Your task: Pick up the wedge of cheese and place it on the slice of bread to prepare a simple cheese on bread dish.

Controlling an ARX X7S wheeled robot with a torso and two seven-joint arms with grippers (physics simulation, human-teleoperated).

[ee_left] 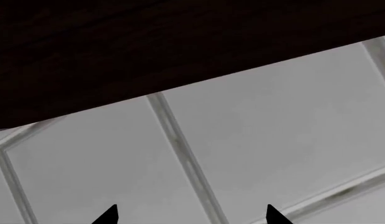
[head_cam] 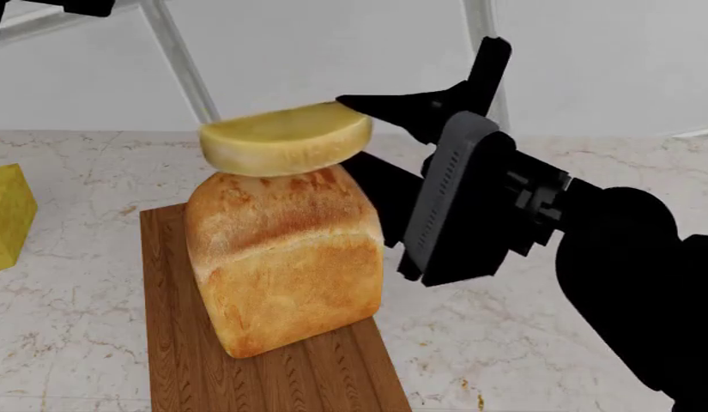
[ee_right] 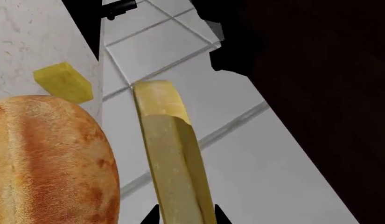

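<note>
The right arm [head_cam: 628, 283] fills the near corner of the head view, black and bulky.

Going left to right: a brighter yellow cheese block [head_cam: 8, 215] sits at the far left of the marble worktop [head_cam: 79, 292], well apart from the rest. Next comes the wooden cutting board [head_cam: 274, 378] carrying the slice of bread [head_cam: 285, 266], upright with its domed crust on top. The wedge of cheese [head_cam: 287, 137] lies flat just above that crust, not touching it, with the right gripper [head_cam: 360, 105] clamped on its edge; the wrist view shows its jaws pinching the wedge. The left gripper [ee_left: 191, 215] shows only two fingertips, spread apart and empty.

The risk I see: the crust is rounded and the wedge overhangs it, so an off-centre release could tip it off.

No brands, labels or writing are visible.
</note>
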